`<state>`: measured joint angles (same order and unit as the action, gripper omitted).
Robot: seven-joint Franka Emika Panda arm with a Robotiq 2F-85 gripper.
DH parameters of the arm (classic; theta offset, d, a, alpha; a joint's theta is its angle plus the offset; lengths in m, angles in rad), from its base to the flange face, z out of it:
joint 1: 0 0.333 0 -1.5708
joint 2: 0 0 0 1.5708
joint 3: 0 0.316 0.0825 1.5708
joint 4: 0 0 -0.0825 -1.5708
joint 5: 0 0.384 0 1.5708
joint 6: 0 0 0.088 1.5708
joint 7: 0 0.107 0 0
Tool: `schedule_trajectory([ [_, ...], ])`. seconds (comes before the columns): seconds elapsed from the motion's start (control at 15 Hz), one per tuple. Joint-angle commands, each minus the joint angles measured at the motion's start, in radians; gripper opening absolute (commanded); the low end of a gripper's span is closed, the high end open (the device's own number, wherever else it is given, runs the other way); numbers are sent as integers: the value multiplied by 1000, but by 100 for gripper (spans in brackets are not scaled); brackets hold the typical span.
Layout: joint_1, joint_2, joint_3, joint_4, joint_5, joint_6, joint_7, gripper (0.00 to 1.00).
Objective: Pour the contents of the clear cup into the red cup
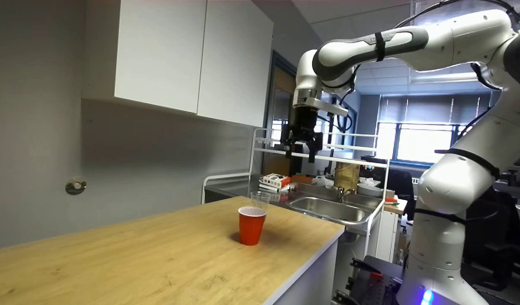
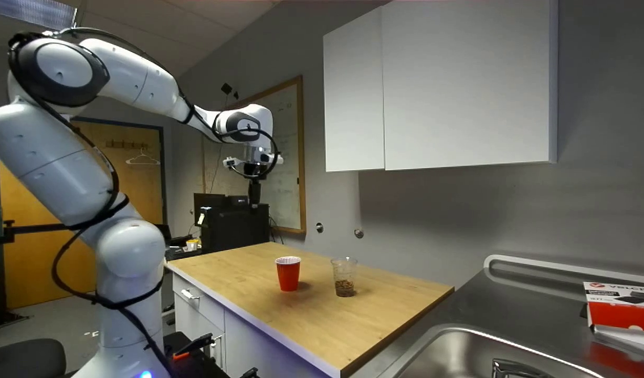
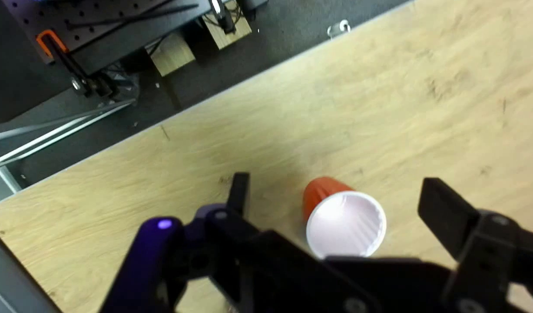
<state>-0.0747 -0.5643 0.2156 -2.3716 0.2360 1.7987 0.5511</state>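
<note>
Countertop (image 1: 115,262) lies beneath your gripper (image 1: 300,156), which hangs high with jaws spread and unloaded. Well below, framed between those jaws in your wrist view, stands the red cup (image 3: 344,219), upright; near it, the clear cup (image 2: 344,269) holds brown bits (image 2: 345,286).

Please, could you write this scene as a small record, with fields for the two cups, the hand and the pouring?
clear cup: upright on the counter, with brown bits in its bottom
red cup: upright on the counter, apart from the clear cup; nothing visible inside it in the wrist view
hand: open, above the counter, holding nothing
pouring: not yet done
</note>
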Motion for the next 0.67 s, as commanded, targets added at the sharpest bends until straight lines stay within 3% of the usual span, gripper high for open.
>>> schedule_trajectory([
  [0.0, -62, 105, -25, 52, -77, 115, 105, 100],
  [0.33, -111, 272, -111, 143, -141, 258, 171, 100],
  [0.6, -107, 414, -188, 238, -123, 288, 199, 100],
])
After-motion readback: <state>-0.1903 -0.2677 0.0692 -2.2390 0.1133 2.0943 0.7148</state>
